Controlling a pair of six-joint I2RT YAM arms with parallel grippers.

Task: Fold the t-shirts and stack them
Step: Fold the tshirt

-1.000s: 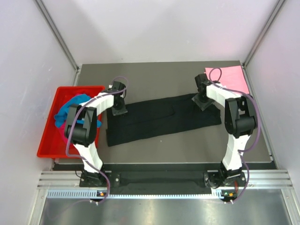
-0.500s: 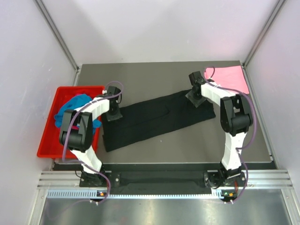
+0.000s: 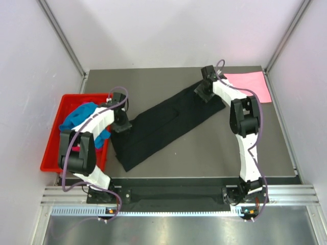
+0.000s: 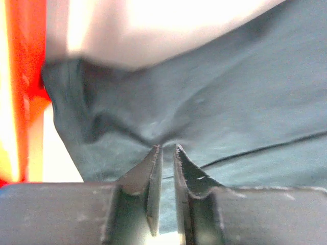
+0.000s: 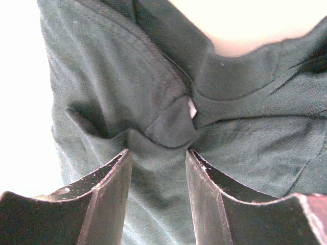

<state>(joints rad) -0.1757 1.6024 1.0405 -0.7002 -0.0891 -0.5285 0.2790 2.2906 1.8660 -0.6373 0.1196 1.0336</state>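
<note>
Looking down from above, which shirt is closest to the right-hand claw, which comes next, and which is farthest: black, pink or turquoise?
From the right gripper:
1. black t-shirt: pressed under its part-open fingers, mid-table.
2. pink t-shirt: just to its right, at the far corner.
3. turquoise t-shirt: across the table on the left, in the red tray.

You won't find any text, brand, number or sign you can read in these views. The only label is the small white tag (image 5: 191, 108) at the neck of the black shirt (image 5: 127, 92), seen from the right wrist. It is too small to show you any lettering.
</note>
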